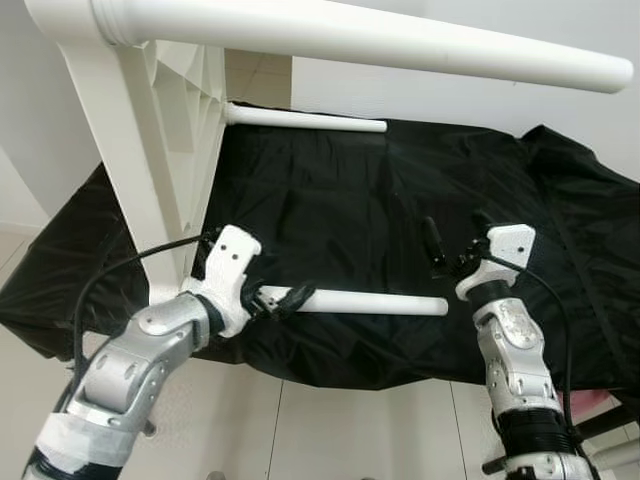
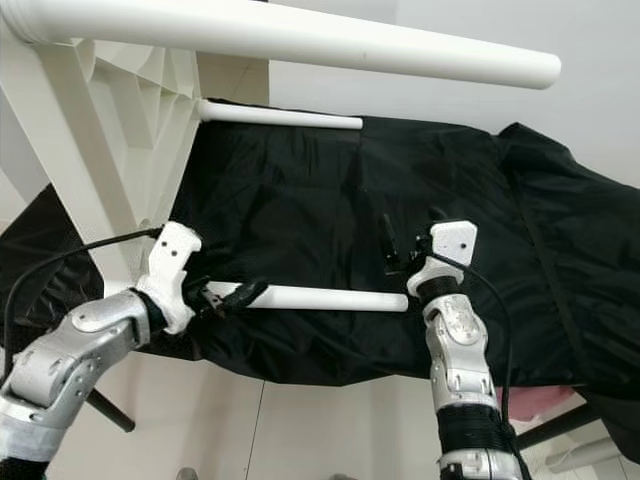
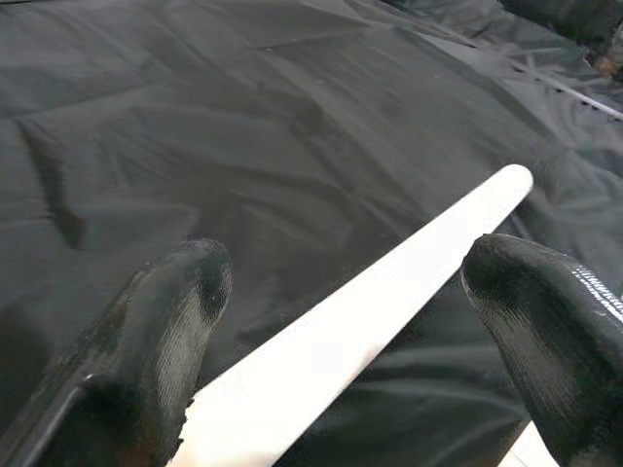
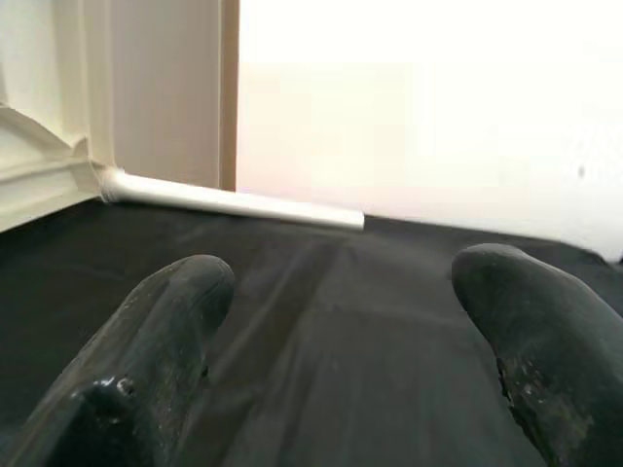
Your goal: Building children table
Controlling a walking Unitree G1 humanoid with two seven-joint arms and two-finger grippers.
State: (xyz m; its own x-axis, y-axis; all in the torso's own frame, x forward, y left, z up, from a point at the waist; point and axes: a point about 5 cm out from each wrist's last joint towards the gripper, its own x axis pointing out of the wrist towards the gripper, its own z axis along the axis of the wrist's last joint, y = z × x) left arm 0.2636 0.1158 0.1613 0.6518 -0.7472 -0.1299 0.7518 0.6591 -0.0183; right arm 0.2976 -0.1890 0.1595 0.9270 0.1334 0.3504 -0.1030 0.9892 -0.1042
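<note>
A white table (image 1: 160, 130) stands tipped on its side at the left, on a black cloth (image 1: 350, 200). One white leg (image 1: 400, 40) sticks out from its top corner and runs across the top of the eye views. Another leg (image 1: 305, 119) sticks out lower down, just above the cloth, farther back.

A third leg (image 1: 370, 303) is fitted to the table's near lower corner. It lies flat across the near part of the cloth, between the two arms. The left tool (image 1: 272, 299) is at the left end of this leg. In the left wrist view its two black fingers (image 3: 146, 360) stand wide apart, with the third leg (image 3: 370, 331) running out between them. The leg fills only the middle of the gap. I cannot tell if the fingers touch it, so the tool looks wide and not squeezed on the leg.

The right tool (image 1: 452, 245) is held up over the cloth, near the right end of the third leg but not touching it. Its fingers (image 4: 165, 331) are wide apart with nothing between them. They point across the cloth (image 4: 341, 321) toward the table's far low leg (image 4: 234, 202) and the white wall (image 4: 438, 126) behind.

A light tile floor (image 1: 330, 430) shows below the near edge of the cloth.
</note>
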